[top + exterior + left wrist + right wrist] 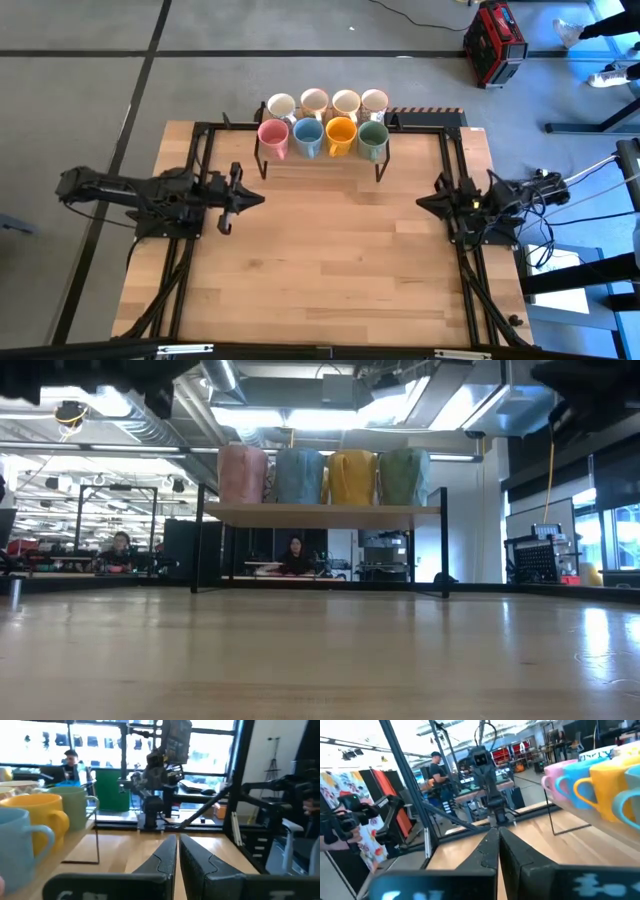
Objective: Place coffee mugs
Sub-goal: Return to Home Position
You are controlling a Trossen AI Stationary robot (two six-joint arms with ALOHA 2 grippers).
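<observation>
While both arms are raised at the sides of the table (330, 265), all eight mugs sit grouped at its 12 o'clock edge.

- Front row, read from 9 o'clock toward 3 o'clock in the high view: pink mug (273, 135), blue mug (308, 136), orange mug (341, 134), green mug (373, 139). They stand close side by side, handles turned toward 6 o'clock.
- Back row, just behind toward 12 o'clock: four white mugs (314, 101), also side by side.
- Low view: the four coloured mugs stand upright on the top board of the shelf (320, 513), which is raised above the tabletop on thin dark legs. The white ones are hidden behind them.
- Left gripper (258, 198): at 9 o'clock, tips pointing toward 3 o'clock. Its wrist view shows the fingers (167, 851) pressed together.
- Right gripper (421, 203): at 3 o'clock, tips pointing toward 9 o'clock, fingers (490, 845) likewise pressed together.
- Both grippers are well apart from the shelf and from each other.
- Beyond the table, a person (295, 556) sits at a desk, seen under the shelf board.
</observation>
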